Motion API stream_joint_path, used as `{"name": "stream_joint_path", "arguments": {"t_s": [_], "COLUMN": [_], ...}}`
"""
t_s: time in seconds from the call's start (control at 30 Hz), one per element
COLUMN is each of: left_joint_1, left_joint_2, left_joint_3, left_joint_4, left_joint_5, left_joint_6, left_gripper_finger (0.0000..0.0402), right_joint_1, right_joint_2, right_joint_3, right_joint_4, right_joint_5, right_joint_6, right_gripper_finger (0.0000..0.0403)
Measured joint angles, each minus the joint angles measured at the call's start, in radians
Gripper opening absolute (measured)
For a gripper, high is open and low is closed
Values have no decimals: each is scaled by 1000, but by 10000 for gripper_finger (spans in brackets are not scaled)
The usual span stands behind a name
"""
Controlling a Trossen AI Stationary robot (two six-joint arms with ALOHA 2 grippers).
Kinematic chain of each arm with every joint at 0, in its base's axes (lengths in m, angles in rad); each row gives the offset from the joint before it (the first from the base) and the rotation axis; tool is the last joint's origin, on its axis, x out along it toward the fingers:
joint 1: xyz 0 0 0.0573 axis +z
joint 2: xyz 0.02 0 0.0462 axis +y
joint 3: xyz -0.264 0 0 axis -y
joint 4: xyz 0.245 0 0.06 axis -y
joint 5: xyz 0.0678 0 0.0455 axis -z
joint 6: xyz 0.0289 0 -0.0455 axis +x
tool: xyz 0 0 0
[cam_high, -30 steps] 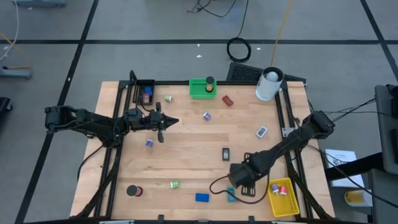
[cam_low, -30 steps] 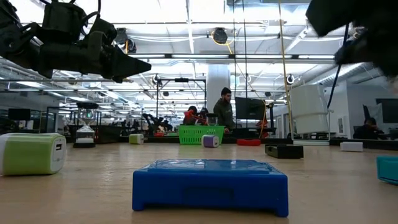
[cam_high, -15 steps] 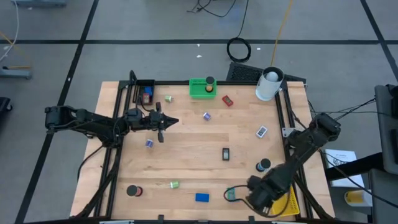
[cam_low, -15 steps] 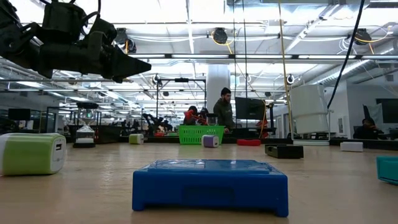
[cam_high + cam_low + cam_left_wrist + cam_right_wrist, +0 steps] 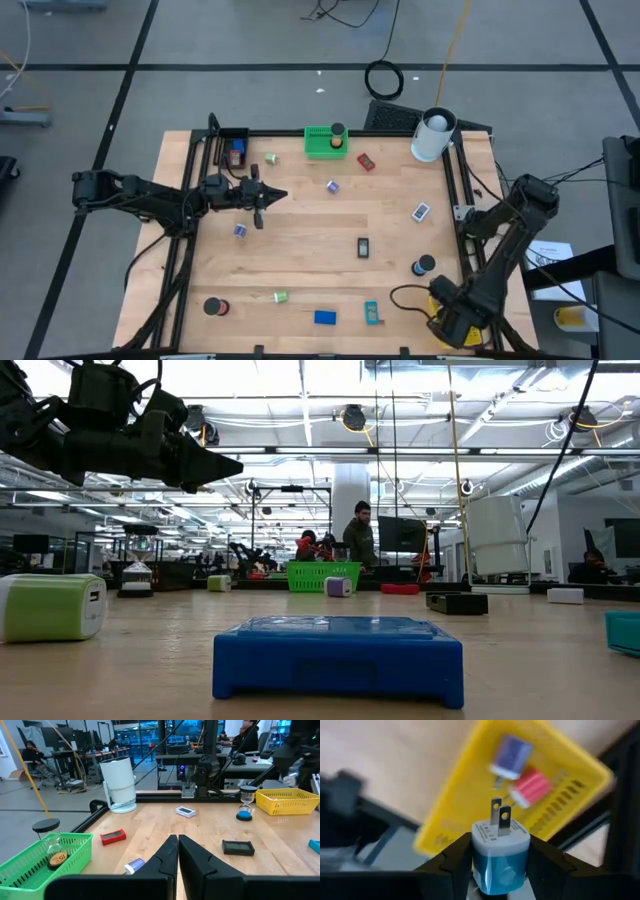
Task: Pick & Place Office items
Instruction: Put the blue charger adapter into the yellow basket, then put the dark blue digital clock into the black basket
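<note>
Right wrist view: the right gripper (image 5: 500, 862) has its two dark fingers pressed against the sides of a blue-and-white plug adapter (image 5: 500, 855), prongs pointing away from the wrist, held above the yellow bin (image 5: 465, 815). That bin already holds a purple-blue item (image 5: 509, 754) and a red one (image 5: 530, 789). In the high view this gripper (image 5: 455, 322) hangs over the bin at the table's near right corner.

The left gripper (image 5: 272, 197) hovers over the left half of the table, fingers pressed together and holding nothing.

Other office items lie scattered on the wooden table (image 5: 300, 240): a blue block (image 5: 324, 318) and a cyan piece (image 5: 372, 314) near the front edge, a green-and-white plug adapter, a black-capped hourglass (image 5: 214, 307) at the near left, another black-capped hourglass (image 5: 425, 265) towards the right, and a red block (image 5: 366, 162) close to the green bin (image 5: 322, 143) at the far edge.
</note>
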State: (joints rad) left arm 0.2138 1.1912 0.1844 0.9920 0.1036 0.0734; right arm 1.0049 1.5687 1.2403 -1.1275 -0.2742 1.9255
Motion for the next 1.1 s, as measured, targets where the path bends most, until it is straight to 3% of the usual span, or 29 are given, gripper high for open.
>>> {"name": "stream_joint_path", "arguments": {"t_s": [0.3,0.5,0.73,1.1], "left_joint_1": [0,0,0,0], "left_joint_2": [0,0,0,0], "left_joint_3": [0,0,0,0], "left_joint_4": [0,0,4,4], "left_joint_5": [0,0,0,0], "left_joint_6": [0,0,0,0], "left_gripper_finger": [21,21,21,21], "right_joint_1": [79,76,54,50], "right_joint_2": [-3,-8,-13,-70], "right_joint_3": [-151,-285,-300,-301], "right_joint_4": [240,411,420,432], "right_joint_5": [70,22,11,9], "right_joint_6": [93,76,29,34], "right_gripper_finger": [143,149,146,194]}}
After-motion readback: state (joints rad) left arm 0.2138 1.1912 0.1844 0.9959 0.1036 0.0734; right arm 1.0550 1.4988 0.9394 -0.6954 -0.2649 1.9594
